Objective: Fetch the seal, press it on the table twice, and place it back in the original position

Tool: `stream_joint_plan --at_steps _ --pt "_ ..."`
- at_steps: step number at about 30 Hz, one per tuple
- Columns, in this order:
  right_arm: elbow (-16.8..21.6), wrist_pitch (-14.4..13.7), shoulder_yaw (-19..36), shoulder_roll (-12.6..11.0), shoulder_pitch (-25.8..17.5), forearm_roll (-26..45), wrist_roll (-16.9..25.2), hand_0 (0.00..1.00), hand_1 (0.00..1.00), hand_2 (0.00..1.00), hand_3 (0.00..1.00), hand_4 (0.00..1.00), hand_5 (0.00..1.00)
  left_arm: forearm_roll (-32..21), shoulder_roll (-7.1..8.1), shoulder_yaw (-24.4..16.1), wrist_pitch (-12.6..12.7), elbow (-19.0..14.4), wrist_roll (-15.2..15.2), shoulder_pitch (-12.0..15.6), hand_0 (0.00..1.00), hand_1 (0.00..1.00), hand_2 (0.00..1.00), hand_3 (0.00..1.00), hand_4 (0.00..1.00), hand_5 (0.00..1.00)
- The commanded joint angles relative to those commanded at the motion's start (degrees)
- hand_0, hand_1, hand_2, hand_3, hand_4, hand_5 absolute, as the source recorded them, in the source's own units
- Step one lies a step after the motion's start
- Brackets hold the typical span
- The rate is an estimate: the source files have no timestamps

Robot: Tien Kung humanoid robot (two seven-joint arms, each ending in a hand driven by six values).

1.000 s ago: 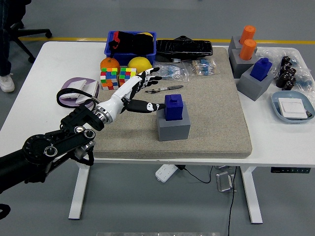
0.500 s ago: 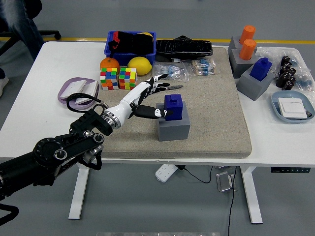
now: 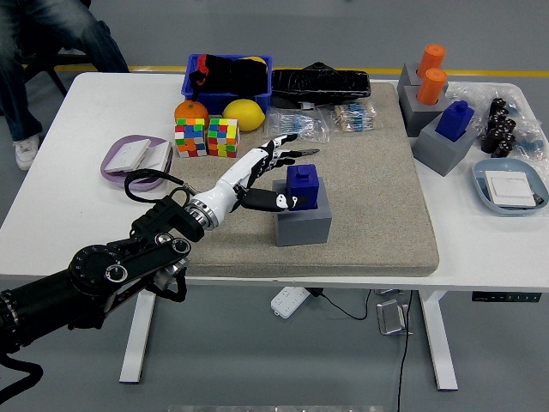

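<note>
While the blue seal [image 3: 303, 185] sits in its grey holder [image 3: 303, 225] on the mat [image 3: 377, 189], I see my left hand [image 3: 262, 172] just left of it, fingers spread, thumb touching it.

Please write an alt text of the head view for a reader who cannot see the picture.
A robot's left hand, fingers spread, reaches a blue seal standing in a grey holder on a beige mat. Two puzzle cubes lie behind.
</note>
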Motion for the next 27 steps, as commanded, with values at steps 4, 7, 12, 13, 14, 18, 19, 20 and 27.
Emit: stream_joint_plan --at_steps 4,7,12,13,14,18,19,20,27 --pt "-0.02 -0.01 -0.05 -0.12 0.14 -0.03 0.0 0.919 0.754 0.744 0.716 0.803 0.367 -0.12 -0.46 0.33 0.22 0.66 -0.15 -0.23 0.915 0.823 0.813 0.964 0.942 0.002" --pt "-0.01 0.0 -0.18 -0.24 0.18 -0.03 0.0 0.919 0.754 0.744 0.716 0.803 0.367 -0.21 -0.67 0.59 0.24 0.93 -0.16 -0.24 0.915 0.823 0.813 0.964 0.942 0.002" --pt "0.0 -0.03 -0.45 -0.35 0.21 0.01 0.01 0.919 0.754 0.744 0.716 0.803 0.368 -0.42 -0.99 1.07 0.26 1.1 -0.15 -0.03 0.913 0.817 0.806 0.962 0.943 0.002" --pt "0.02 -0.02 -0.53 -0.35 0.19 0.04 0.02 0.919 0.754 0.744 0.716 0.803 0.368 -0.47 -1.06 1.15 0.27 1.15 -0.17 0.02 0.913 0.817 0.806 0.962 0.943 0.002" --pt "0.05 -0.01 -0.62 -0.34 0.21 0.05 0.02 0.919 0.754 0.744 0.716 0.803 0.368 -0.52 -1.11 1.16 0.28 1.19 -0.18 0.07 0.913 0.817 0.806 0.962 0.943 0.002" --pt "0.06 0.0 -0.76 -0.33 0.23 0.08 0.02 0.918 0.752 0.744 0.716 0.804 0.368 -0.77 -1.46 1.47 0.31 1.47 -0.19 0.2 0.912 0.812 0.806 0.959 0.943 0.002" --pt "0.09 -0.01 -0.82 -0.38 0.23 0.09 0.01 0.918 0.752 0.744 0.716 0.804 0.368 -0.86 -1.54 1.53 0.36 1.52 -0.27 0.26 0.912 0.812 0.806 0.959 0.943 0.002" --pt "0.1 -0.02 -0.83 -0.41 0.23 0.09 0.02 0.918 0.752 0.744 0.716 0.804 0.368 -0.9 -1.6 1.57 0.38 1.55 -0.28 0.3 0.912 0.812 0.806 0.959 0.943 0.002" --pt "0.13 -0.1 -0.9 -0.58 0.15 -0.01 0.01 0.918 0.753 0.744 0.717 0.805 0.368 -1.35 -1.79 1.66 0.56 1.72 -0.43 0.5 0.912 0.803 0.806 0.957 0.941 0.002"
